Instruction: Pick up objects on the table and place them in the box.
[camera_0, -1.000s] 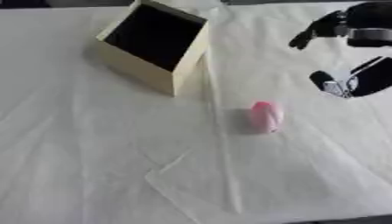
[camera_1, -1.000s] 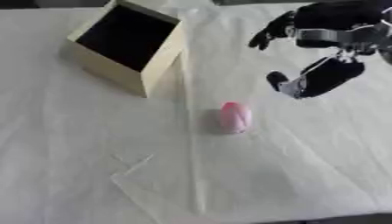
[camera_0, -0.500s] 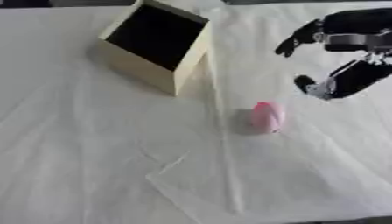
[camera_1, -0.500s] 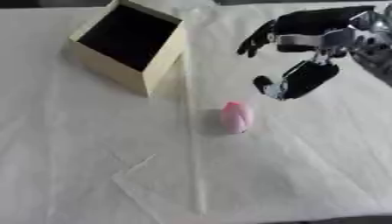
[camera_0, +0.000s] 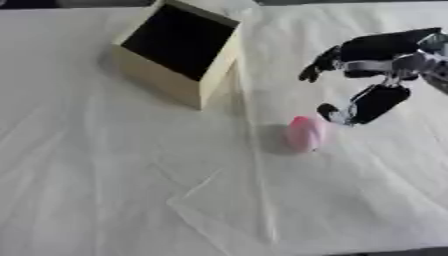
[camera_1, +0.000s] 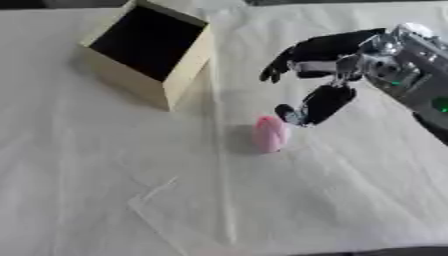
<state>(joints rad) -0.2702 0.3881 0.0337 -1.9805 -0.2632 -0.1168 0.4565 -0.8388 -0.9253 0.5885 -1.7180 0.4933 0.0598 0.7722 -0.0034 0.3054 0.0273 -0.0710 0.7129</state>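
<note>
fingers of the right hand (camera_1: 328, 75) were spread wide with the thumb hanging low, and they held nothing; the thumb tip sat just beside the upper right of the pink object (camera_1: 269, 133), apparently not yet touching. the pink object lay on the white cloth (camera_1: 105, 165) near the middle of the table, well apart from the box (camera_1: 147, 50), which stood tilted at the far left with its dark opening facing up toward the camera.

risk, as i judged it: the object looked rounded and smooth, so a close with the thumb landing off-centre could roll or nudge it away across the cloth instead of trapping it. the creases in the cloth could also snag it or get pinched up with it.

the object's exact shape and what it was could not be made out, only a pink oval blob. the box interior was black and its contents unreadable. the left hand did not show at all.
</note>
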